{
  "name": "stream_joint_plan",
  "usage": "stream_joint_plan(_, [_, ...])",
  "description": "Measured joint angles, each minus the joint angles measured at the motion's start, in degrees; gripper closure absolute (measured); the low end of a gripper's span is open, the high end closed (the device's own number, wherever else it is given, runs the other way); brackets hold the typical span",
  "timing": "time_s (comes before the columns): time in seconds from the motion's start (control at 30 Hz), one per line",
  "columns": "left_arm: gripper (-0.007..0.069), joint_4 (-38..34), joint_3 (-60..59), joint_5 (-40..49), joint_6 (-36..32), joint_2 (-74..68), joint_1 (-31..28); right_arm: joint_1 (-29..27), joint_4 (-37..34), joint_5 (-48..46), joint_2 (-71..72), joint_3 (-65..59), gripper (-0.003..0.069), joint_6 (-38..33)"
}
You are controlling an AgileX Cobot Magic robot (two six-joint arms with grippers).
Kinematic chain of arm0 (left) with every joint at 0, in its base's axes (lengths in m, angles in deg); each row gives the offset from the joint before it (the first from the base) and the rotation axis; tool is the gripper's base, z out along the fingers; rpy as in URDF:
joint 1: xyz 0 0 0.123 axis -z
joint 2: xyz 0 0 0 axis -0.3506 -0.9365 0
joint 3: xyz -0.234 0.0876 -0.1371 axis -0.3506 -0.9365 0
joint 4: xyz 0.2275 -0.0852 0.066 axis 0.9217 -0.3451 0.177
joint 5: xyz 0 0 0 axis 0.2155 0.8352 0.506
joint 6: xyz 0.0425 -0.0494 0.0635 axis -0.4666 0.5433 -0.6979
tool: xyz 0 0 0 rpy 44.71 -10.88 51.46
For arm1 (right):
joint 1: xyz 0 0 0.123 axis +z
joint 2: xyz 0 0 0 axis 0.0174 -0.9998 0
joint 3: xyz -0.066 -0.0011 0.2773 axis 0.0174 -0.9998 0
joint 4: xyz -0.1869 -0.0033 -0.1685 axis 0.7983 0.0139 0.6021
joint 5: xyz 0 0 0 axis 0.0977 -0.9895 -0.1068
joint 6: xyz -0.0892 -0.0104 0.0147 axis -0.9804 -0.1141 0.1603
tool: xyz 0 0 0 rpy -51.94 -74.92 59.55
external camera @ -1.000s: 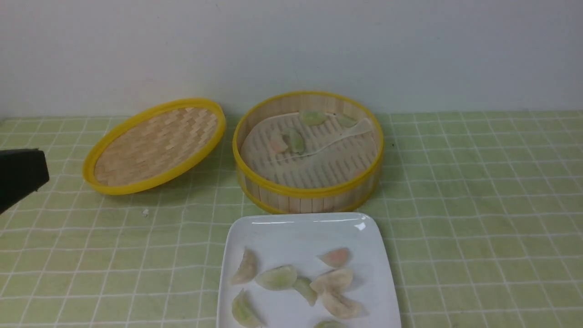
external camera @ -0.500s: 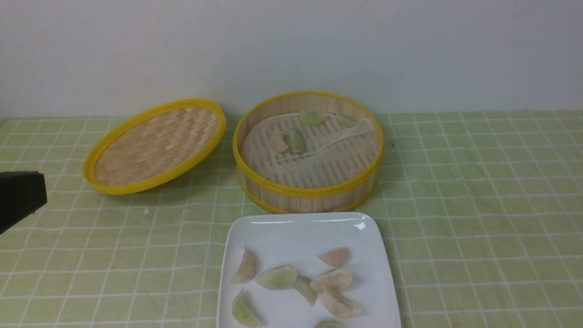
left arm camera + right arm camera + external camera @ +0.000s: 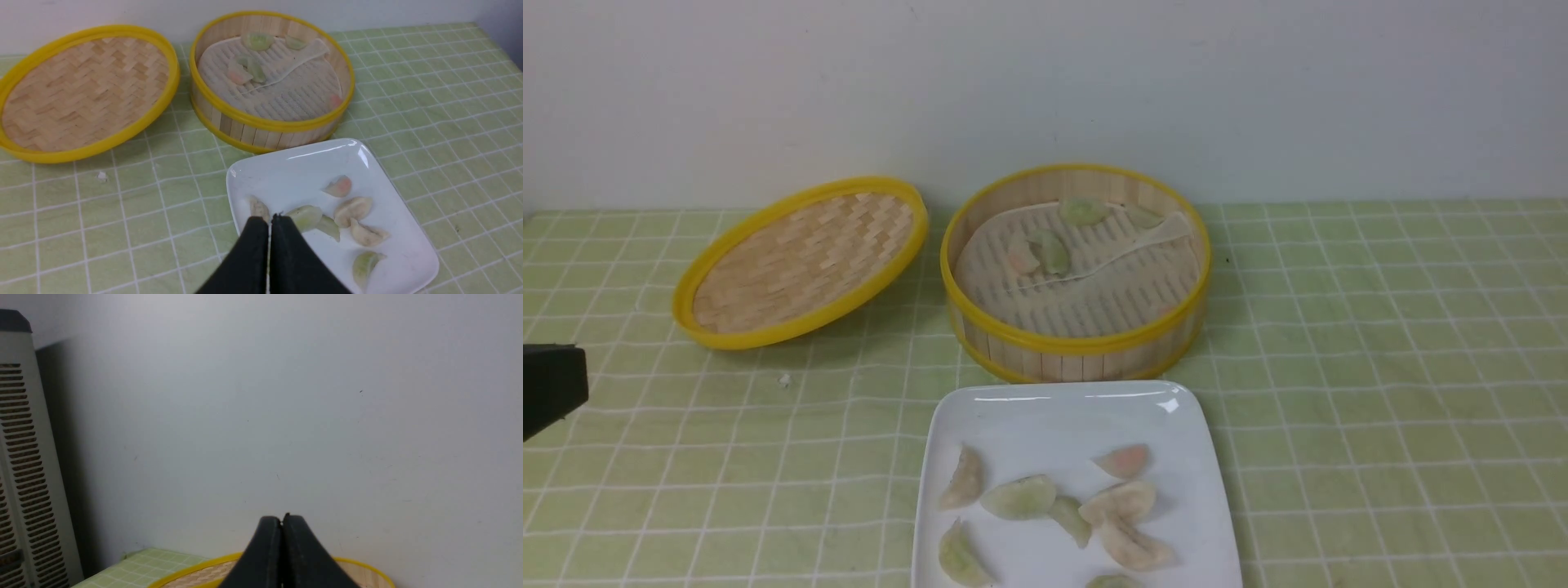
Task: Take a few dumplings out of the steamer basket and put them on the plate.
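Left end effector (image 3: pixel 269 216) and right end effector (image 3: pixel 282 517) are pressed together; plate (image 3: pixel 1054 408) holds eight dumplings (image 3: pixel 1018 496), steamer basket (image 3: pixel 1078 343) five.

The front view looks forward and slightly down across the tablecloth (image 3: pixel 1380 367), with the steamer basket (image 3: pixel 1054 363) mid-frame before the wall (image 3: pixel 1045 82). The left wrist view looks down from closer, on the basket's near side, over the plate (image 3: pixel 294 171). These 2 views share basket, plate and lid (image 3: pixel 800 261). The right wrist view faces the wall closely, above a yellow-rimmed bamboo edge (image 3: pixel 200 575).

eight pale dumplings (image 3: pixel 1018 496) lie on the white plate (image 3: pixel 1062 408), a few in the steamer basket (image 3: pixel 1075 343) behind.
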Motion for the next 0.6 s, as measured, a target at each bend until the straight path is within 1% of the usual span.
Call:
stream_joint_plan(0.37, [0.0631,1.32,-0.28,-0.39,-0.45,0.08,0.0,0.0,0.0,0.0,0.0,0.0,0.0673,0.05])
stream_joint_plan(0.43, [0.0631,1.97,-1.26,-2.33,-1.17,0.7,-0.06,0.0,0.0,0.06,0.0,0.0,0.0673,0.05])
stream_joint_plan(0.5, [0.0631,2.11,-3.82,-6.58,-3.67,2.38,-1.39,0.0,0.0,0.06,0.0,0.0,0.0673,0.05])
stream_joint_plan(0.57, [0.0631,1.84,-6.21,-10.0,-6.01,4.19,-3.45,0.0,0.0,0.06,0.0,0.0,0.0673,0.05])
stream_joint_plan(0.6, [0.0631,1.25,-8.67,-12.62,-7.8,5.76,-5.37,0.0,0.0,0.06,0.0,0.0,0.0673,0.05])
